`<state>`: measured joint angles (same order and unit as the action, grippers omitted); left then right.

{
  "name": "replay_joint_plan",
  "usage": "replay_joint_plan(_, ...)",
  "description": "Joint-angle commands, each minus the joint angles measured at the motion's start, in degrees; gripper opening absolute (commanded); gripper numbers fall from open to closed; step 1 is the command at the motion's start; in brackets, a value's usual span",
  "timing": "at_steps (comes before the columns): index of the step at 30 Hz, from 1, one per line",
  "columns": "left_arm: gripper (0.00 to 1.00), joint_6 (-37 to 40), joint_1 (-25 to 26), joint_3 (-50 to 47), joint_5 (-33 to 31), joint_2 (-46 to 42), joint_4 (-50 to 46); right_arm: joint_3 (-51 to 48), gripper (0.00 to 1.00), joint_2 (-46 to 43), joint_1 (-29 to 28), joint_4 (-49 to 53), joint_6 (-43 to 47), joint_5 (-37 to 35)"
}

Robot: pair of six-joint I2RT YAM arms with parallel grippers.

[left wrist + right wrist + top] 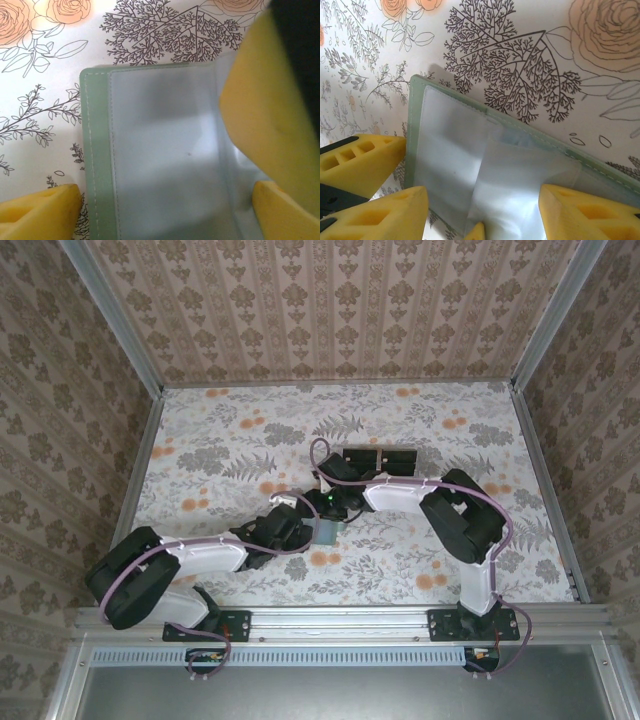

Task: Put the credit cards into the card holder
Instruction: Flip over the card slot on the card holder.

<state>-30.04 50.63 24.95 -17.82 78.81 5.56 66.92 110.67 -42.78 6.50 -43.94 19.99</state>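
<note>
The card holder [150, 150] lies open on the floral table, sage-green with a stitched edge and grey-green inner faces. It also appears in the right wrist view [445, 145] and between both arms in the top view [326, 531]. My left gripper [166, 186] stands open astride it, one yellow finger by its left edge and the other on its right side. My right gripper [482, 190] is open over the same wallet. Between its fingers lies a pale glossy sheet [520, 185]; I cannot tell whether it is a pocket flap or a card. The credit cards are otherwise hidden.
A clear stand with black blocks [380, 458] sits just behind the two grippers. A yellow finger of the right gripper [270, 100] crowds the left wrist view. Metal rails and patterned walls [560, 350] bound the table on three sides.
</note>
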Motion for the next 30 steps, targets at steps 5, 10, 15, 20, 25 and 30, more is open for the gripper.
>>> replay_joint_plan(5, 0.89, -1.4, 0.3, 0.2, -1.8, 1.9, -2.0, -3.3, 0.63, -6.9, 0.4, 2.2, -1.9, -3.0)
replay_joint_plan(10, 0.89, -1.6, 0.3, 0.1, -1.4, 2.6, -1.3, -5.1, 0.63, -7.0, 0.3, 1.7, -2.5, -3.2)
replay_joint_plan(15, 0.89, -1.7, 0.3, -0.1, -1.3, 2.6, -1.1, -6.0, 0.63, -6.0, 0.3, 1.1, -2.9, -3.6)
replay_joint_plan(20, 0.89, -1.8, 0.3, -0.3, -1.2, 2.6, -0.9, -5.5, 0.63, -3.4, 0.4, 0.4, -2.8, -3.2)
replay_joint_plan(25, 0.89, -1.7, 0.3, -0.3, -1.0, 2.4, -0.7, -4.1, 0.63, -1.4, 0.3, -1.3, -2.0, -1.1)
replay_joint_plan(30, 0.89, -1.5, 0.3, -0.5, -0.5, 1.7, -0.3, -3.3, 0.63, -1.0, 0.2, -2.7, -1.5, 1.3)
